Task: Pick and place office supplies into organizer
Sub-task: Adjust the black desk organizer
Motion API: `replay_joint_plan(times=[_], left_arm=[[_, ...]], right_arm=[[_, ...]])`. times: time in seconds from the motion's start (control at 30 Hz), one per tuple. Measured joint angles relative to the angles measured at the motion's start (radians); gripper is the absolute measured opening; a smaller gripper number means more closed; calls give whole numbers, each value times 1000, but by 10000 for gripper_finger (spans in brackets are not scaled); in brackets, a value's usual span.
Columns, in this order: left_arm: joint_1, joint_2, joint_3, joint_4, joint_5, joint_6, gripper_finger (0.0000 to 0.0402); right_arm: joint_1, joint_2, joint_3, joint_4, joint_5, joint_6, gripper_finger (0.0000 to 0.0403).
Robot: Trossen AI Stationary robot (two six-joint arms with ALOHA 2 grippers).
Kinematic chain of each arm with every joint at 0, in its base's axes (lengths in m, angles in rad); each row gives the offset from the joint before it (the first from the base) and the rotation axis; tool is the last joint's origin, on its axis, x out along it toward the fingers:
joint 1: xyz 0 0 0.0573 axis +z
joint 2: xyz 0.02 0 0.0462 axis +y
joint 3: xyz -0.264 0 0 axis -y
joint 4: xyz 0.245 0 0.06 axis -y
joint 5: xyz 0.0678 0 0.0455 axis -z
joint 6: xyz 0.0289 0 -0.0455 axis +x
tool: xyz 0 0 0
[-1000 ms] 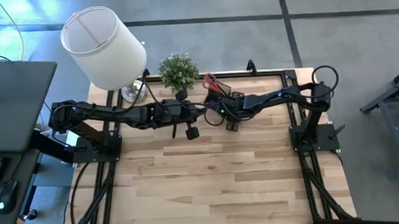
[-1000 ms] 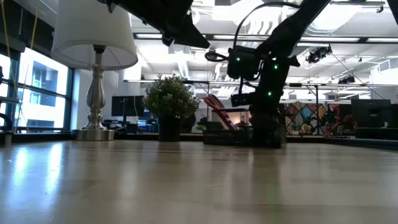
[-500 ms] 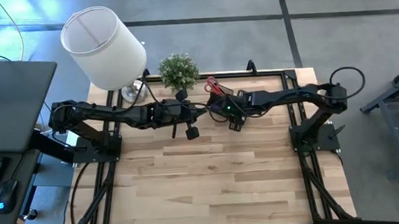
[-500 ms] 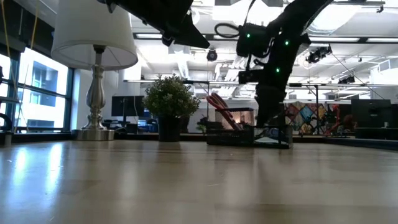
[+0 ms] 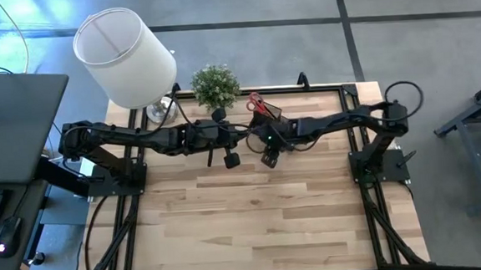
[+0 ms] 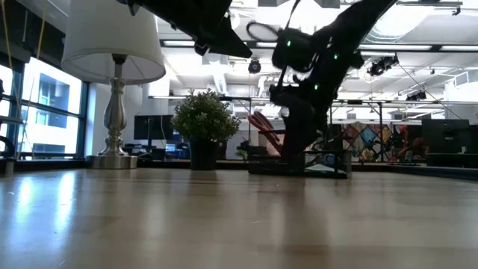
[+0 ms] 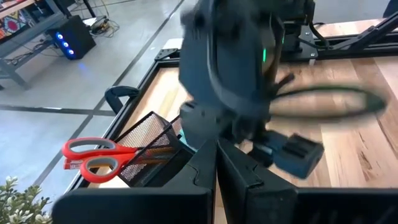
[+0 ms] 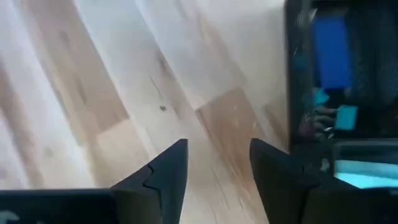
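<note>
The black mesh organizer (image 7: 146,134) stands at the table's far edge, right of the potted plant; the right arm partly covers it in the high view (image 5: 272,113). Red-handled scissors (image 7: 93,158) stand in it, handles up (image 5: 254,101), beside thin orange pencils. Blue and teal pieces (image 8: 333,56) lie in a compartment. My right gripper (image 8: 214,149) hangs open over bare wood just near of the organizer (image 5: 267,159), with nothing between its fingers. My left gripper (image 7: 216,168) is shut and empty, held in the air left of it (image 5: 230,159).
A potted plant (image 5: 215,85) and a lamp with a white shade (image 5: 125,57) stand at the far left of the table. Black frame rails (image 5: 329,86) run along the table's edges. The near half of the wooden top (image 5: 254,218) is bare.
My right gripper has risen from the organizer and swung toward the table's left and near side, rolling its wrist as it went. It now hangs over bare wood. The organizer and scissors have shifted a little.
</note>
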Motion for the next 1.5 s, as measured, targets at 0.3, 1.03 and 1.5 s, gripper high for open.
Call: replay_joint_plan(times=[0.3,1.03,1.5], left_arm=[[0,0,0,-4,0,0,1],[0,0,0,-10,0,5,1],[0,0,0,-13,-1,7,1]], right_arm=[[-26,77,0,-91,177,-50,125],[-315,73,0,23,204,-214,94],[-290,73,0,52,149,-180,94]])
